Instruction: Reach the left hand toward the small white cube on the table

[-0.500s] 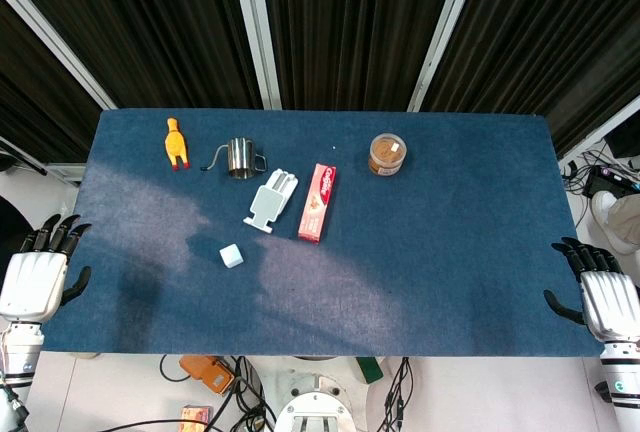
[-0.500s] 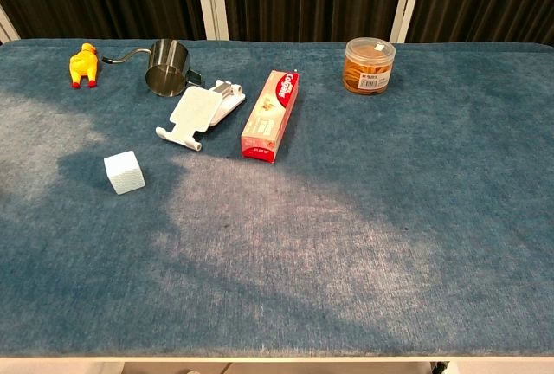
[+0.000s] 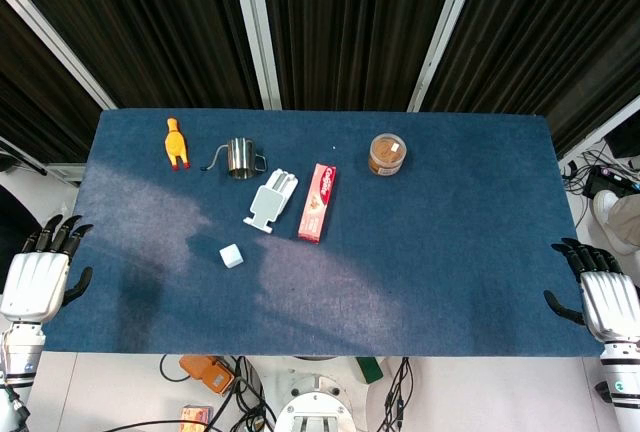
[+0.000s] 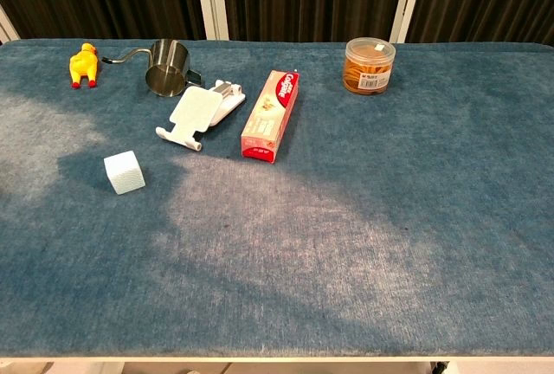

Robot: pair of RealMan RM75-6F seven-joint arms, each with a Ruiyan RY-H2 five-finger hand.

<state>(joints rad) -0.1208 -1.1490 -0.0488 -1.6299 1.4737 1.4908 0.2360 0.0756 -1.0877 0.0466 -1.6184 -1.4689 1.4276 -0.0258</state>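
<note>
The left hand (image 3: 36, 280) hangs off the table's (image 3: 450, 252) left edge, fingers spread and holding nothing, well apart from the white cube (image 3: 231, 255) lying near the stand (image 3: 270, 199), while the right hand (image 3: 603, 297) likewise rests empty.

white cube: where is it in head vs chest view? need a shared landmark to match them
Head view: the small white cube sits left of centre, in the near half of the table.
Chest view: the cube sits at the left, about mid-height.
Shared landmark: in both views the white phone stand lies just beyond the cube and to its right, with the red toothpaste box beside it.
</note>
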